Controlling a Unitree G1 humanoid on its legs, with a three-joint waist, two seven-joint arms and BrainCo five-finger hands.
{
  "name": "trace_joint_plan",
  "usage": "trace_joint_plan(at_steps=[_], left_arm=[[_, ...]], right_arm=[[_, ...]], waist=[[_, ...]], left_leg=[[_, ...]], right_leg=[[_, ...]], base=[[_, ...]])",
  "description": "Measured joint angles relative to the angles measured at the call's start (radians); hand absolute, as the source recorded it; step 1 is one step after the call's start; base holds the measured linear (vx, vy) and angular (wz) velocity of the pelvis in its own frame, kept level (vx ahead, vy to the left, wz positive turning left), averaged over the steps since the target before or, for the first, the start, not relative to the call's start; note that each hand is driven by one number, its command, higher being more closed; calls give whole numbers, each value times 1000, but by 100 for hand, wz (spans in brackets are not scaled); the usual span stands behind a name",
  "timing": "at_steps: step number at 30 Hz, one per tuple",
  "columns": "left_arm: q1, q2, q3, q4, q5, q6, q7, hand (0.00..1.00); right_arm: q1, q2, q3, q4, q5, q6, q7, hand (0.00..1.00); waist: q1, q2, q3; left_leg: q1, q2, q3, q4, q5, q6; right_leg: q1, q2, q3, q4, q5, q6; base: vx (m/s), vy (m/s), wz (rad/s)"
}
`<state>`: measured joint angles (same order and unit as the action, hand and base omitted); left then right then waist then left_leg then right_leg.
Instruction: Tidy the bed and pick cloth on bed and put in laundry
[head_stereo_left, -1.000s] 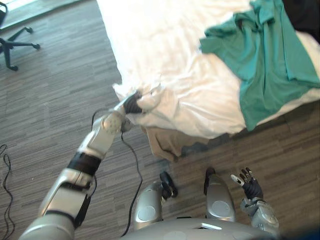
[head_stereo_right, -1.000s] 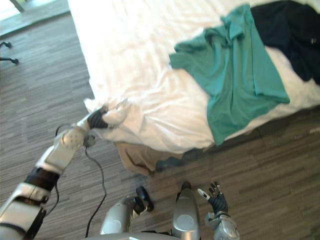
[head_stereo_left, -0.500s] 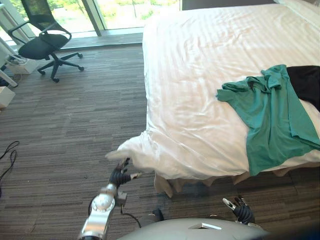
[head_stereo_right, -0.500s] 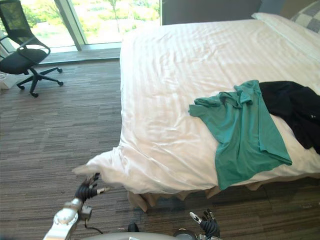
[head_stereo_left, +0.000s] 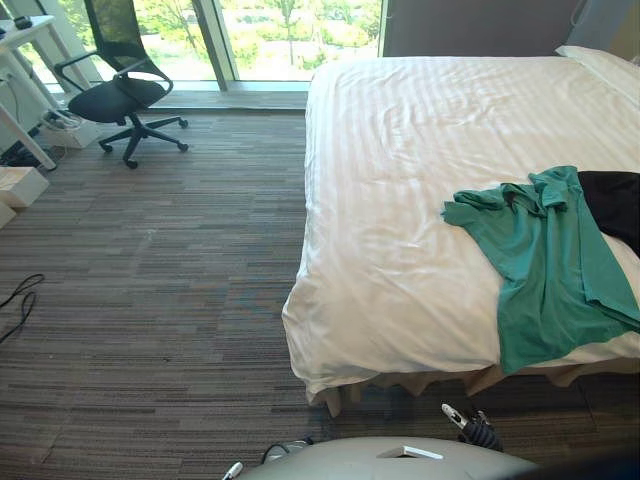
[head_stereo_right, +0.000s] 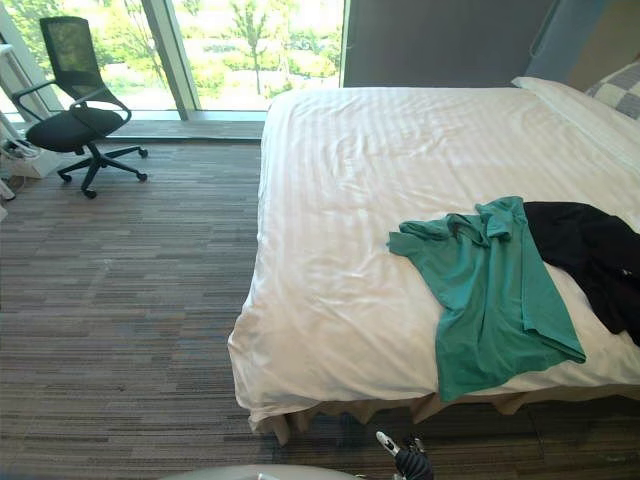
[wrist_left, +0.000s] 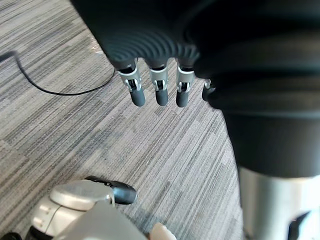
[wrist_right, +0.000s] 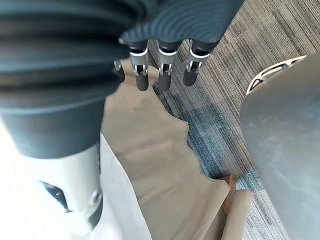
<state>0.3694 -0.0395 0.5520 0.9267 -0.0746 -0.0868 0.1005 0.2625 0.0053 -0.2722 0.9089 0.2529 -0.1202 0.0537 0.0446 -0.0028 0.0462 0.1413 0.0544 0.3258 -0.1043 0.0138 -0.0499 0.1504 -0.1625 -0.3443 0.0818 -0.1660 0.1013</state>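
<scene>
A green shirt (head_stereo_left: 545, 260) lies spread on the white sheet (head_stereo_left: 400, 180) near the bed's near right edge. A black cloth (head_stereo_right: 590, 245) lies beside it, farther right. The sheet's near left corner (head_stereo_left: 310, 350) hangs smooth over the bed. My left hand (wrist_left: 159, 89) hangs low over the carpet, fingers straight and empty, away from the bed. My right hand (head_stereo_left: 470, 428) is down by the bed's foot, its fingers (wrist_right: 165, 70) straight and empty, above the tan bed skirt (wrist_right: 150, 165).
A black office chair (head_stereo_left: 120, 95) stands at the far left by the window, next to a white desk (head_stereo_left: 25, 40) and a low box (head_stereo_left: 15, 185). Grey carpet (head_stereo_left: 150, 300) stretches along the bed's left side. A pillow (head_stereo_right: 625, 90) is at the bed's far right.
The view has lifted to take in the whole bed. My left hand let go of the sheet's corner and dropped low; the corner now hangs flat. The right hand stays low.
</scene>
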Motion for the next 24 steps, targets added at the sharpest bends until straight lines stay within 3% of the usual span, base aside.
trace_joint_plan(at_steps=[5,7,8,14,24], left_arm=[[-76,-10,-83,1,29,-122,-62,0],[-88,-9,-111,1,31,-138,-72,0],[-118,-4,-156,0,53,-165,-79,0],[-185,18,-261,0,52,-187,-81,0],[-155,53,-282,-22,32,-192,-128,0]], right_arm=[[-33,16,-45,32,93,28,-76,0],[-33,17,-51,32,98,28,-97,0],[-33,20,-75,32,98,28,-145,0],[-63,16,-191,19,178,29,-279,0],[-99,-25,-395,-144,295,15,-444,0]], waist=[[-2,9,0],[-2,9,0],[-4,9,-1],[-19,8,4],[-25,-9,21]], left_leg=[[6,13,34,0,-4,-7],[13,16,47,0,-7,-10],[17,21,55,0,-13,-15],[40,33,106,1,-23,-29],[71,46,135,1,-38,-41]], right_leg=[[-3,15,27,-14,9,-10],[-2,20,31,-15,10,-12],[-2,24,48,-17,11,-14],[1,45,87,-40,29,-12],[23,56,111,-48,35,-10]], base=[[-12,-4,-15],[22,-16,-27],[32,-13,-28],[49,-13,-25],[10,-17,-9]])
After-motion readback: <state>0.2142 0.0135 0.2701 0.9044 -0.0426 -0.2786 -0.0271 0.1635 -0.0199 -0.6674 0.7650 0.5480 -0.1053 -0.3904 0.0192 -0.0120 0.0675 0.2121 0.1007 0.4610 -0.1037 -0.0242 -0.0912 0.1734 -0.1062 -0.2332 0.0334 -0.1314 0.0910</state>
